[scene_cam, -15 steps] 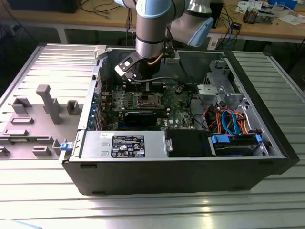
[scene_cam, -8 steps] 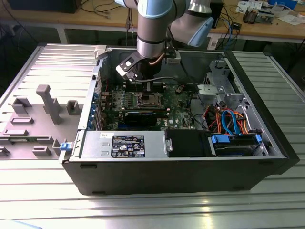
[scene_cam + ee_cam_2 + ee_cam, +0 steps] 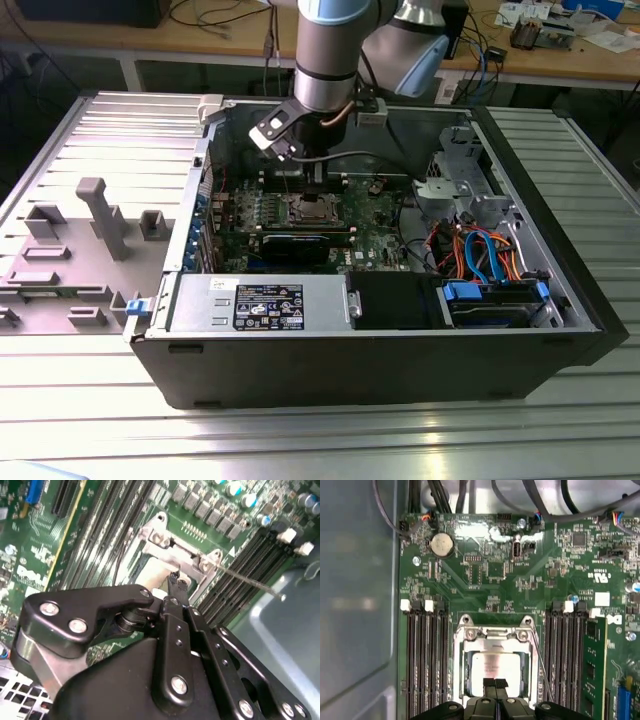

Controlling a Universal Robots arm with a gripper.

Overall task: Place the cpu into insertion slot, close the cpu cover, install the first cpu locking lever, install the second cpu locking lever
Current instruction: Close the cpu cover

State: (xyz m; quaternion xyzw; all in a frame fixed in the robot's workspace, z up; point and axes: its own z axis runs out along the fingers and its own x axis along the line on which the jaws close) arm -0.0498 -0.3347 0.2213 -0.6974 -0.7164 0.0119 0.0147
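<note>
The cpu (image 3: 495, 664) lies flat in the insertion slot (image 3: 461, 680) on the green board, its silver-grey top showing through the window of the cpu cover (image 3: 492, 634), which lies down over it. My gripper (image 3: 495, 684) is shut with nothing between its black fingertips, directly over the chip's near edge. I cannot tell whether it touches the chip. In the second wrist view the gripper (image 3: 176, 582) points at the socket, and one thin locking lever (image 3: 250, 583) sticks out over the memory slots. In the exterior view the gripper (image 3: 316, 178) hangs above the socket (image 3: 308, 208).
Long black memory slots (image 3: 422, 665) flank the socket on both sides, one holding a green module (image 3: 594, 670). The open computer case (image 3: 360, 350) walls in the board, with a power supply (image 3: 265, 305) and coloured cables (image 3: 480, 250) nearby. Black cables (image 3: 535, 500) run past the board's far edge.
</note>
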